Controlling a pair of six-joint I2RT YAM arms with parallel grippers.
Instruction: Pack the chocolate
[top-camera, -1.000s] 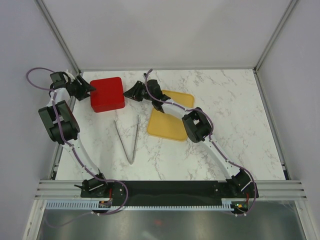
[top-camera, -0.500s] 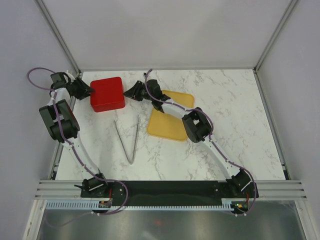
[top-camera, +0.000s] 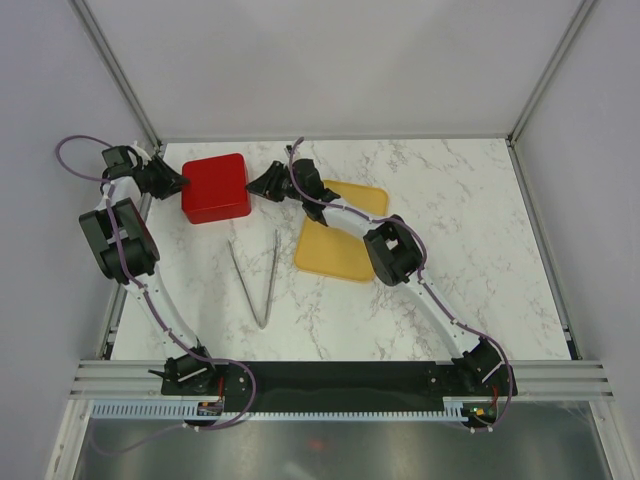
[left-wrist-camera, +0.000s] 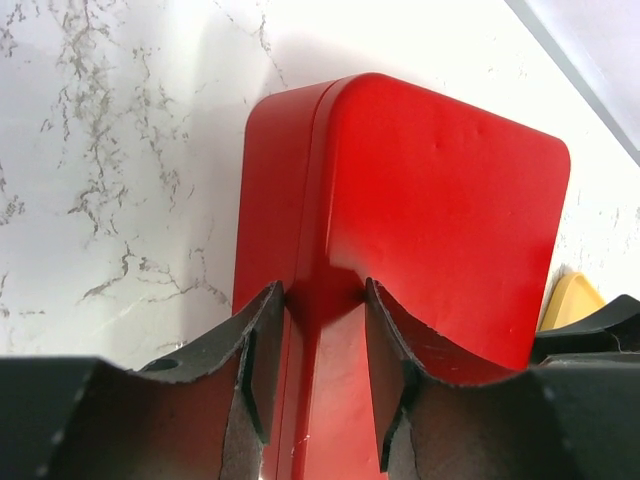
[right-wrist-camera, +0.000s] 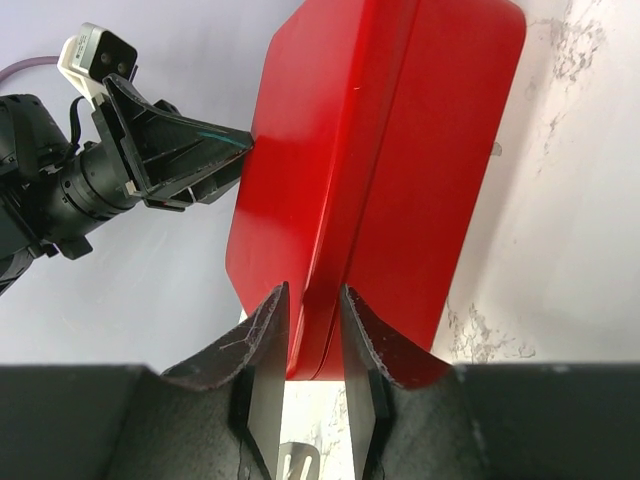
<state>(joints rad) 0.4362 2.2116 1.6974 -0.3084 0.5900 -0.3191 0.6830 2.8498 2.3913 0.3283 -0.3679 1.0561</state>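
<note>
Pinching fingers (right-wrist-camera: 265, 370), red box (right-wrist-camera: 370, 150) (tongs (top-camera: 264, 316): overhead only)

It looked like a robotics lab test cell, not a home or shop. A marble-patterned desk (top-camera: 470, 260) sat boxed in by plain pale wall panels (top-camera: 330, 60) on bare aluminium posts (top-camera: 115, 70). Along its near edge ran an aluminium rail (top-camera: 340, 380) with a slotted cable duct (top-camera: 330, 410), carrying the left arm (top-camera: 150, 295) and right arm (top-camera: 440, 310), with purple cables (top-camera: 75, 150) exposed.
</note>
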